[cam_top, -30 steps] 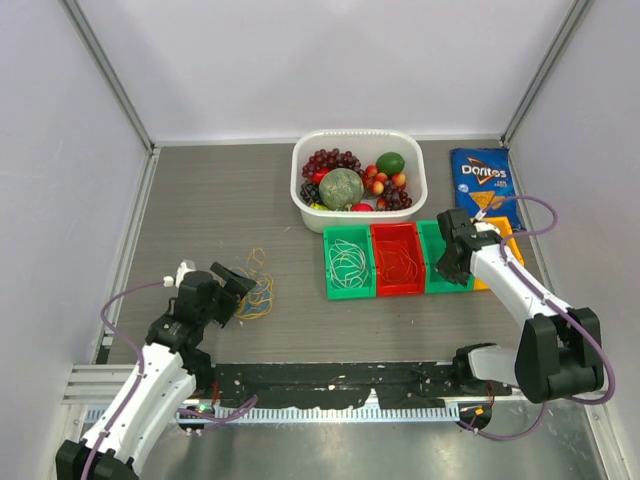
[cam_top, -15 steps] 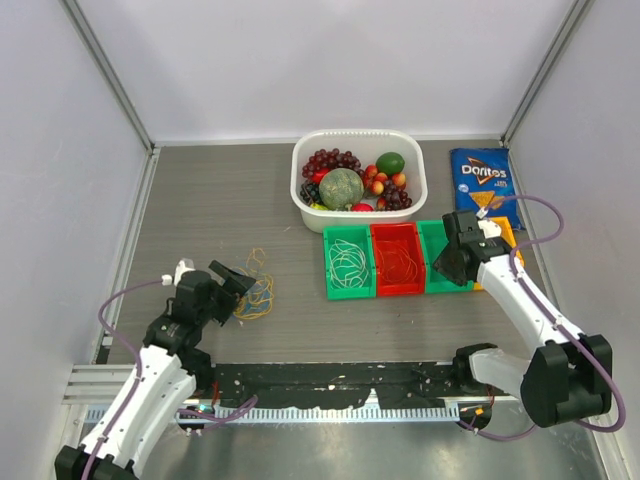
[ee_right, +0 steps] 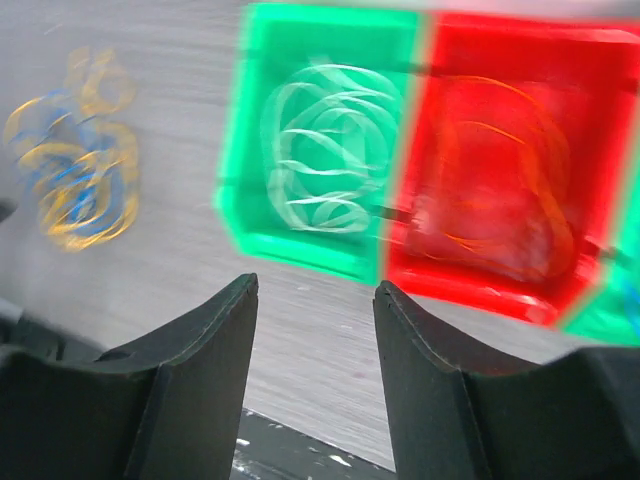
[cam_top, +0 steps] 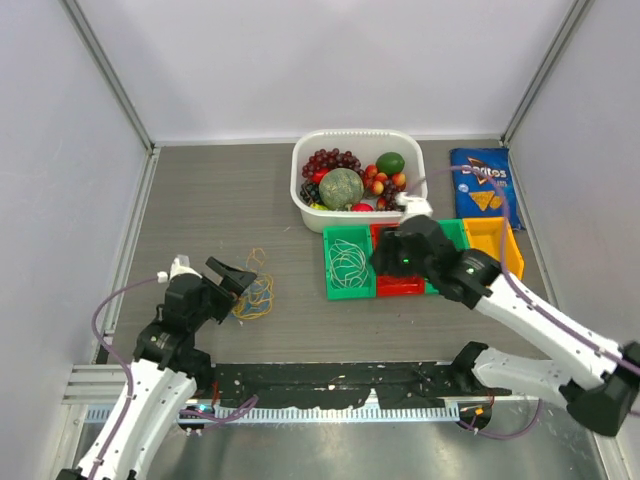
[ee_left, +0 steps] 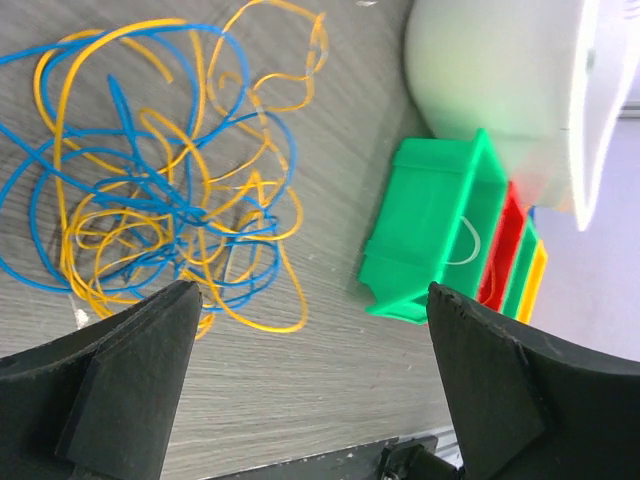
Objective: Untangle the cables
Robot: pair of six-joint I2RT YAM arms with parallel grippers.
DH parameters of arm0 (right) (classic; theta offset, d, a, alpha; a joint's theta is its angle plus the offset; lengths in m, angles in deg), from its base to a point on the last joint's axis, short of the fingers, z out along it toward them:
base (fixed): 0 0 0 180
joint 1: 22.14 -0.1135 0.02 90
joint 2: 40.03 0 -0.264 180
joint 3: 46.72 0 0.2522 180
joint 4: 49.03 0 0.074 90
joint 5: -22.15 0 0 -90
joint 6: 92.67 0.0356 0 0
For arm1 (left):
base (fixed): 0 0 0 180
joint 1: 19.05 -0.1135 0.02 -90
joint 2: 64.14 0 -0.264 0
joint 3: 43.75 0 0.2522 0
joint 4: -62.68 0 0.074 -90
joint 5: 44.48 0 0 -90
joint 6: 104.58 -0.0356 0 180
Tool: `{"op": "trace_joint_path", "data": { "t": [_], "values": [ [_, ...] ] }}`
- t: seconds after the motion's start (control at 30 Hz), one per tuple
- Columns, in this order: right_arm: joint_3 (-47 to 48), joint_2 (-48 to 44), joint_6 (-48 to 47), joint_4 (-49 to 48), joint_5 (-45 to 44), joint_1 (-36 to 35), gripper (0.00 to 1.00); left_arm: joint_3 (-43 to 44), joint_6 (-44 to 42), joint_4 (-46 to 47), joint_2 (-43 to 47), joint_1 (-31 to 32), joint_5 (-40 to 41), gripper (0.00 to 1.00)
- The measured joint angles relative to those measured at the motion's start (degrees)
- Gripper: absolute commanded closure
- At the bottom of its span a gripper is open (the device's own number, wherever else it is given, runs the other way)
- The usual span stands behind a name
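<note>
A tangle of thin blue and yellow cables [cam_top: 256,293] lies on the table left of the bins; it fills the upper left of the left wrist view [ee_left: 170,190] and shows blurred in the right wrist view [ee_right: 75,180]. My left gripper [cam_top: 230,282] stands wide open just beside the tangle, nothing between its fingers [ee_left: 312,295]. White cables [cam_top: 348,263] [ee_right: 325,160] lie coiled in the left green bin [cam_top: 349,293]. An orange cable [ee_right: 500,180] lies in the red bin [cam_top: 400,288]. My right gripper [cam_top: 385,260] hovers open and empty over the red bin [ee_right: 315,288].
A white basket [cam_top: 360,216] of fruit stands behind the bins. A second green bin [cam_top: 455,232] and a yellow bin [cam_top: 493,240] continue the row to the right. A Doritos bag [cam_top: 482,183] lies at the back right. A black rail [cam_top: 330,380] runs along the near edge.
My right arm swung left from the right-hand bins to above the red bin, and its jaws went from shut to open. The left gripper opened a little wider.
</note>
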Motion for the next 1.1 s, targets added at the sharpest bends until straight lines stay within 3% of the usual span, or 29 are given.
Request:
{"op": "trace_joint_path", "data": {
  "t": [0.17,0.3,0.47,0.63,0.9,1.1],
  "values": [
    [8.90,14.25,-5.99,-9.97,-0.50,-18.97,0.38,7.58,-0.70,-7.06,4.74,0.00,2.71,0.01],
    [9.68,24.50,-9.60,-17.44,1.66,-26.97,0.38,14.14,-0.63,-15.17,9.27,0.00,7.61,0.08],
    [10.12,35.41,-11.67,-26.23,6.36,-28.24,0.38,18.12,0.70,-24.39,17.11,0.00,14.49,0.10],
    [10.99,42.75,-15.30,-31.56,7.02,-29.00,0.38,17.14,2.62,-29.11,21.77,0.00,15.39,0.10],
    [10.99,44.15,-23.17,-39.30,8.24,-29.79,0.38,10.40,2.80,-26.69,17.31,0.00,9.07,0.13],
    [11.93,47.28,-27.39,-43.89,9.09,-30.18,0.44,10.34,2.73,-23.28,10.60,0.00,6.71,0.14]
  ]
}}
